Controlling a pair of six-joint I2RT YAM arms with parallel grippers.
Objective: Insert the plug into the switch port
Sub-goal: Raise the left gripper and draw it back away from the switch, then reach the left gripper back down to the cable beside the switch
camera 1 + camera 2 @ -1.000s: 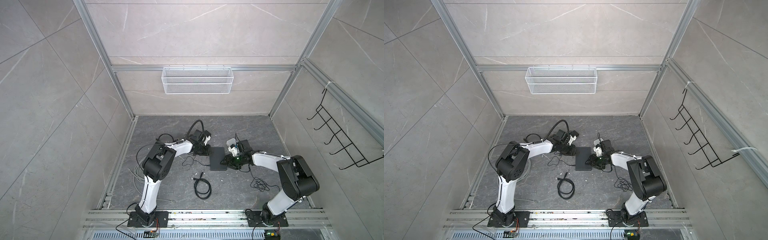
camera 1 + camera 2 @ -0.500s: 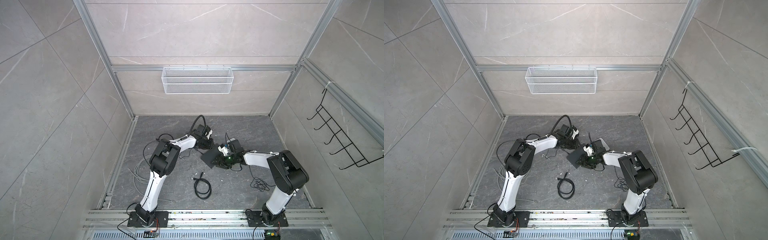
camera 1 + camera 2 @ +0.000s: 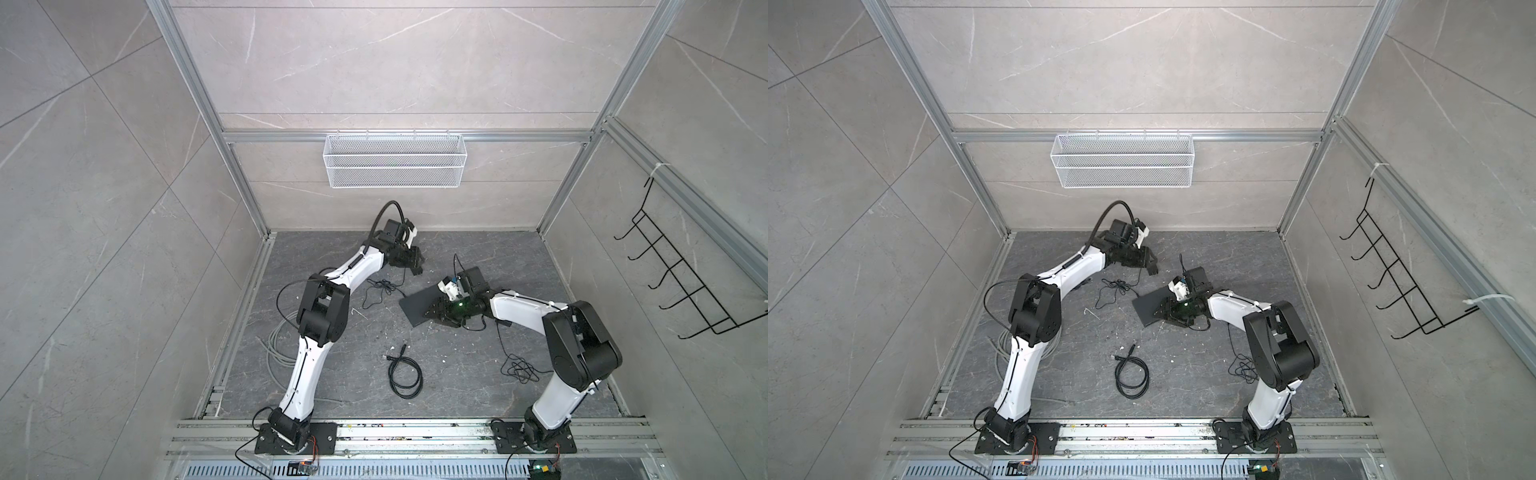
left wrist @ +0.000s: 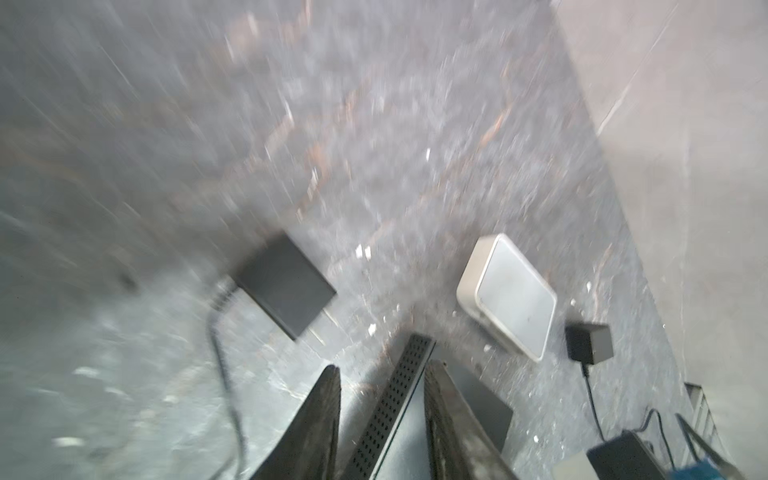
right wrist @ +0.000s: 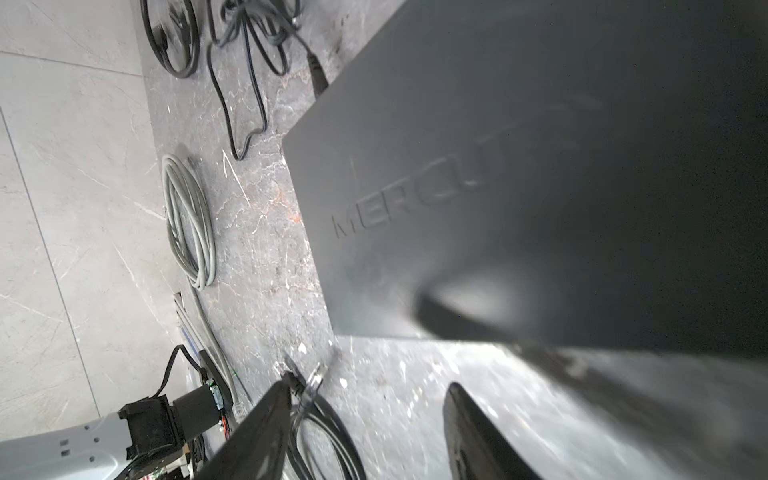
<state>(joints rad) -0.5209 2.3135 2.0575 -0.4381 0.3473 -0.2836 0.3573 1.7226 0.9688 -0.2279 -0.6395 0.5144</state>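
Dark marbled surface (image 3: 478,374) boxed in by pale tiled walls. A wire basket (image 3: 395,166) hangs at the back and a hook rack (image 3: 685,282) on the right. The switch (image 3: 415,307) lies skewed right of centre, long axis running across, right end slightly farther back. The plug (image 5: 318,79) sits at its far-left corner. I cannot tell whether it is seated. The right pincer (image 3: 434,316) is wide over the switch's right end. The left pincer (image 3: 417,266) shows a narrow gap. I cannot tell its hold.

Embossed lettering: "MERCU", with the letters after it too blurred to read.
Stands on: the flat top face of the black switch (image 5: 478,124), seen in the right wrist view.
Both top views: the switch (image 3: 419,305) shows too small for its lettering to be read.
Left wrist view: blurred, nothing legible.
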